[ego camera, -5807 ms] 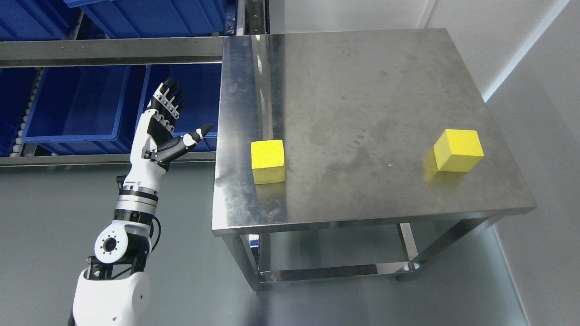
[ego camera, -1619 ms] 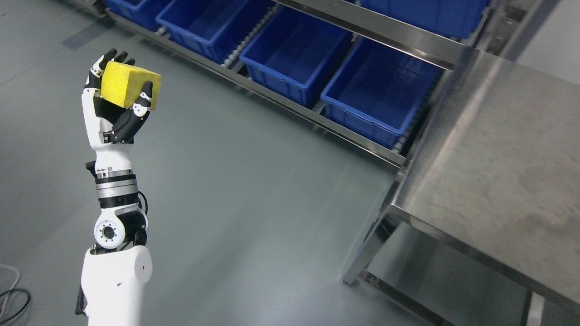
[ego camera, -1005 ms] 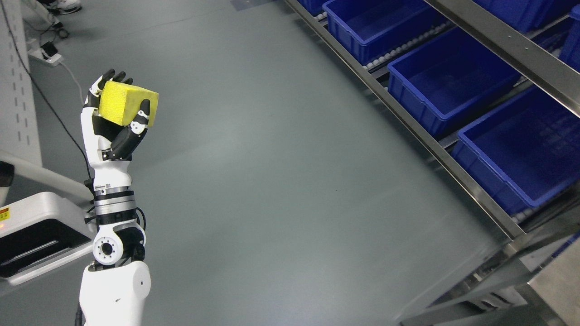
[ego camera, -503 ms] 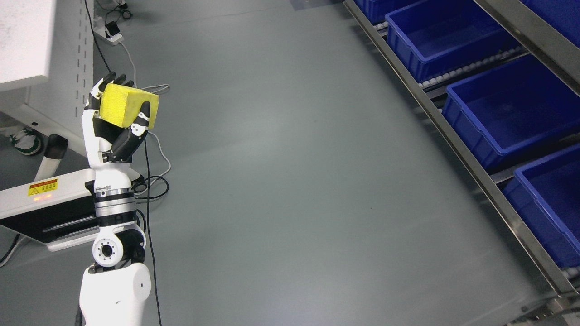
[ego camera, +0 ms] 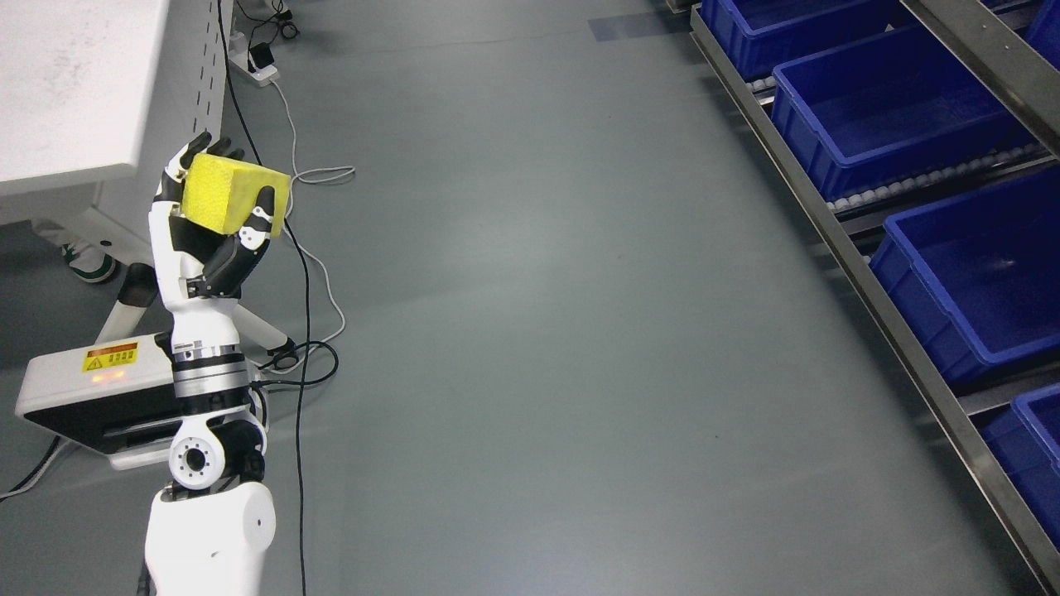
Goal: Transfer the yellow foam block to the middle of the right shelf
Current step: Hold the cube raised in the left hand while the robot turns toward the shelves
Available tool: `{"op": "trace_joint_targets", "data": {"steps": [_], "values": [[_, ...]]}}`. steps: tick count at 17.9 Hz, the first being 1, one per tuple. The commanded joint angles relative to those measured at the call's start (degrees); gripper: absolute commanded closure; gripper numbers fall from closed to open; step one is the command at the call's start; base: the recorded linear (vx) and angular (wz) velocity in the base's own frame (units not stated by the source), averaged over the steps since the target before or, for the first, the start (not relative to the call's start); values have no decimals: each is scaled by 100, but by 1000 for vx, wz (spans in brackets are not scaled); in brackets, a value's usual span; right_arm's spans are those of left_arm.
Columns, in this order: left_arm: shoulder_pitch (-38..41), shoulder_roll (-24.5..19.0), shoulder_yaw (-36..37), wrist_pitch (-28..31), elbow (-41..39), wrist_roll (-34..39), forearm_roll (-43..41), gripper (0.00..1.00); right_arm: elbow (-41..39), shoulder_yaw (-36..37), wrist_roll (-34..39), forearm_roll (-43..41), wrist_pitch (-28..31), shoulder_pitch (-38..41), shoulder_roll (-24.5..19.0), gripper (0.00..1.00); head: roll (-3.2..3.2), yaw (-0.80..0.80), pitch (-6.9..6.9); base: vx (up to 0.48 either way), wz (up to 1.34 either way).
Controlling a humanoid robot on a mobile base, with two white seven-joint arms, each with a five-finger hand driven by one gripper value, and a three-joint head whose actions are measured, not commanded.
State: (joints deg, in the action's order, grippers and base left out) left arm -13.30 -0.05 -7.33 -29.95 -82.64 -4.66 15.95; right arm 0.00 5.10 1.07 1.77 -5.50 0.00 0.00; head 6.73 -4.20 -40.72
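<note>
Left hand (ego camera: 211, 219) raised with fingers wrapped around the yellow foam block (ego camera: 232, 197), and the shelf (ego camera: 869, 273) with blue bins sits well off to its right, across open floor.

My white left hand (ego camera: 203, 223) with black fingers (ego camera: 263, 201) wraps the bright yellow cube of porous foam (ego camera: 225, 195). Behind that cube stands a pale white speckled bench (ego camera: 66, 83). Below it sits a white box with a yellow warning label (ego camera: 109, 357). The floor (ego camera: 538, 331) is grey-green; far right of the cube, deep blue plastic bins (ego camera: 886, 99) sit on a silver steel shelf (ego camera: 911, 348).
</note>
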Motion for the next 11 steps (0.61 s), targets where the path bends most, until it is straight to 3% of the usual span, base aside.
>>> {"op": "trace_joint_targets", "data": {"steps": [1, 11], "values": [[21, -95, -5, -11, -15, 0, -5, 78, -100, 0, -1, -177, -4, -9, 100, 0, 0, 0, 0, 231, -13], [47, -95, -5, -19, -24, 0, -5, 77, -100, 0, -1, -177, -4, -9, 100, 0, 0, 0, 0, 305, -111]]}}
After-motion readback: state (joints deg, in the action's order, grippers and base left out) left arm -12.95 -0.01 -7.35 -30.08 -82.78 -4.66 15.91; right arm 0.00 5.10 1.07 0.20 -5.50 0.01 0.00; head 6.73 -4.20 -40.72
